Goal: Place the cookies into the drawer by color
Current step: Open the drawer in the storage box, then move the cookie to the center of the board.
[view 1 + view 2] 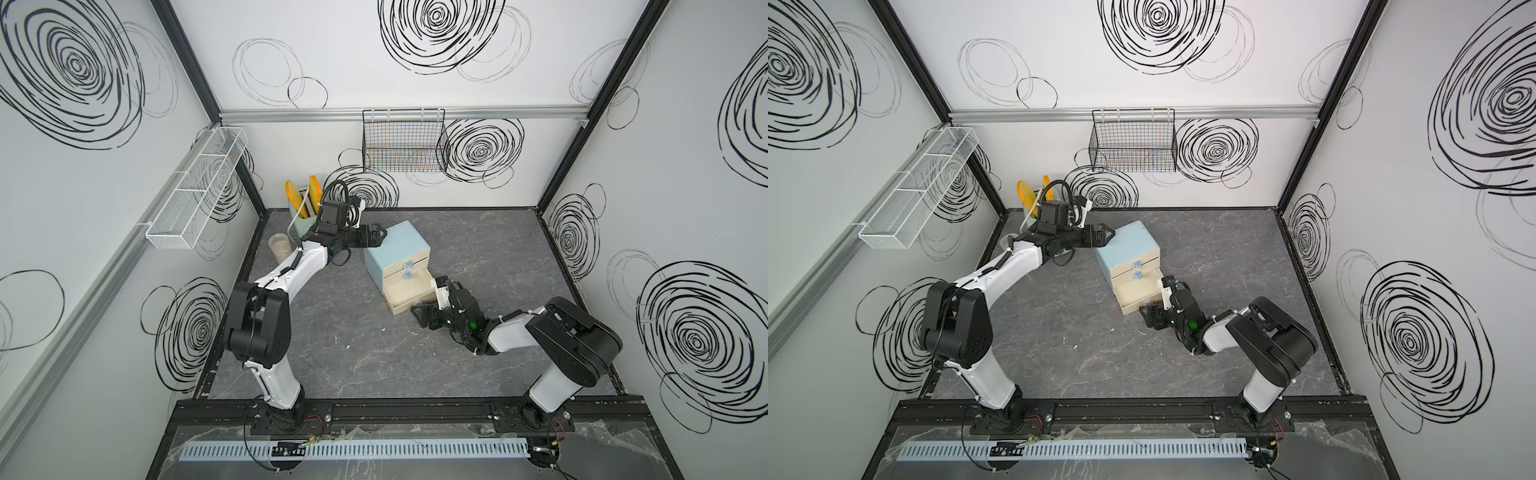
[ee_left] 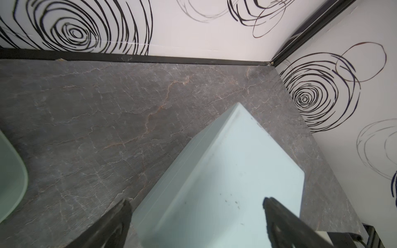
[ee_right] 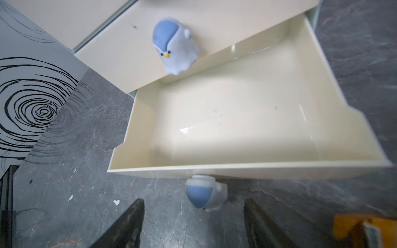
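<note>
Centrally, locate the drawer (image 1: 397,247) on the table (image 1: 332,340), pale blue and upright, cream fronts turned toward the right arm. Note the bottom tray (image 3: 247,169) pulled well out, bare cream floor exposed. Find the right gripper (image 3: 193,200) low over the table, just in front of that tray, jaws parted and holding nothing. Observe the knob (image 3: 206,193) of the tray between the two fingers (image 3: 129,221), near their tips and apart from both in the right wrist view. Find the left gripper (image 2: 196,203) at the rear top edge of the drawer, jaws spread wide, likewise holding nothing. Note one finger (image 2: 279,216) above the drawer top and its mate above the table just beside the drawer wall. Treat contact between either left finger and the drawer as not determinable from the views.
</note>
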`<action>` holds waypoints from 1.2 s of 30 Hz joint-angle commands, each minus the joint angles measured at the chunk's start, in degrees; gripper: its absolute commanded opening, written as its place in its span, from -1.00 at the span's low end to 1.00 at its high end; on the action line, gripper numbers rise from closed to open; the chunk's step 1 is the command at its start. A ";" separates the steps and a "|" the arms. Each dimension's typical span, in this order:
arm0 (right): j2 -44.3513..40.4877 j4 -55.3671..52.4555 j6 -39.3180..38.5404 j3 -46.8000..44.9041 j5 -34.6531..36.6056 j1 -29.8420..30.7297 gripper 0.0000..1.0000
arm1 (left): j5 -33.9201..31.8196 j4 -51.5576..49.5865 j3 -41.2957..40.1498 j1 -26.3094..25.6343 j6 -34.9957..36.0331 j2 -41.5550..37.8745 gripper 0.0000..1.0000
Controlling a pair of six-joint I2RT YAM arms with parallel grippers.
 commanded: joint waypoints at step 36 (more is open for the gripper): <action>-24.33 -36.22 -5.20 -3.77 0.07 -13.10 0.37 | -16.33 -5.98 -32.73 -16.38 -5.67 -40.87 0.88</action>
